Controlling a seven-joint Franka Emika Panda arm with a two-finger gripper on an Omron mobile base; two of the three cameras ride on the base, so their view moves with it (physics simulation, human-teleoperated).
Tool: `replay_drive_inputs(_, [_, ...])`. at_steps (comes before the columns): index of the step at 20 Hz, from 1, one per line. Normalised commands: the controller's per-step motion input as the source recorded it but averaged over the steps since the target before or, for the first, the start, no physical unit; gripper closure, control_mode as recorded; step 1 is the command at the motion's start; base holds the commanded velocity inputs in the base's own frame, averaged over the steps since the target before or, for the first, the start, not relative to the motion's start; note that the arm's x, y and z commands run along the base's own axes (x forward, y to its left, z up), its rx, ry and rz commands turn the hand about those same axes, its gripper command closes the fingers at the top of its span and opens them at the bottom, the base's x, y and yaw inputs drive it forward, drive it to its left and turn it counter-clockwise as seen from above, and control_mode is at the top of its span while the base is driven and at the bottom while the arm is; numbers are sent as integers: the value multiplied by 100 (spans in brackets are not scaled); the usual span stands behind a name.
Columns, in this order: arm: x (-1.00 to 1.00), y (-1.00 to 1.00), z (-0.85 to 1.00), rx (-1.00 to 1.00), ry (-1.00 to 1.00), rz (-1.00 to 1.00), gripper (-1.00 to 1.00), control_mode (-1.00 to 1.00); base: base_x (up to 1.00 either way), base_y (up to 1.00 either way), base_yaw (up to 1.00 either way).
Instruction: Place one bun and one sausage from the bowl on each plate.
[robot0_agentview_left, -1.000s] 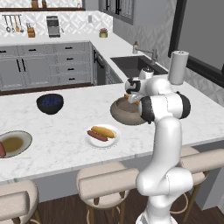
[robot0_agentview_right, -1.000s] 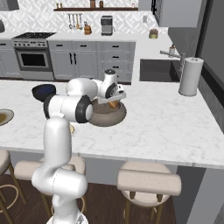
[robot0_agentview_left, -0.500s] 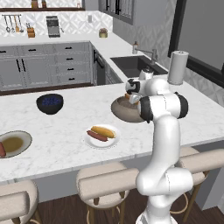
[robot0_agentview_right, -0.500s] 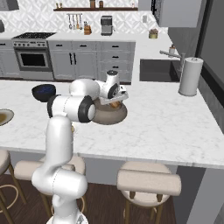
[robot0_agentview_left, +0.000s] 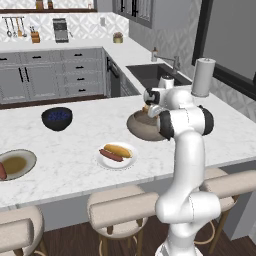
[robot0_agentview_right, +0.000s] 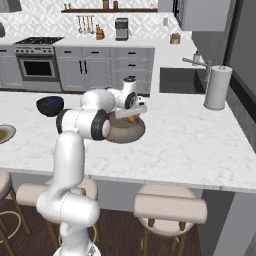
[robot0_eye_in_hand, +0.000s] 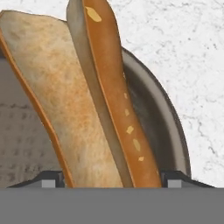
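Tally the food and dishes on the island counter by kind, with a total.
Buns: 2, one on the white plate, one in the brown bowl
Sausages: 2, white plate, olive plate edge
Plates: 2, white, olive
Bowls: 2, brown, dark blue
Total: 8

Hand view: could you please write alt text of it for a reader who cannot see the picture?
A split bun, toasted inside and golden-brown outside, stands close to the camera between the gripper's two dark fingertips. Behind it curves the rim of the brown bowl, with white marble counter beyond.
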Motion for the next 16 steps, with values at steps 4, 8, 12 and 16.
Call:
replay_drive_inputs(4, [-1, 1, 0, 0, 2, 0, 100, -100, 0, 0, 0])
replay_drive_inputs(8, [-67, 11, 81, 2, -11, 0, 100, -100, 0, 0, 0])
replay_drive_inputs(12, [-100, 35, 99, 1, -15, 3, 100, -100, 0, 0, 0])
replay_drive_inputs(16, [-100, 24, 46, 0, -2, 0, 100, -100, 0, 0, 0])
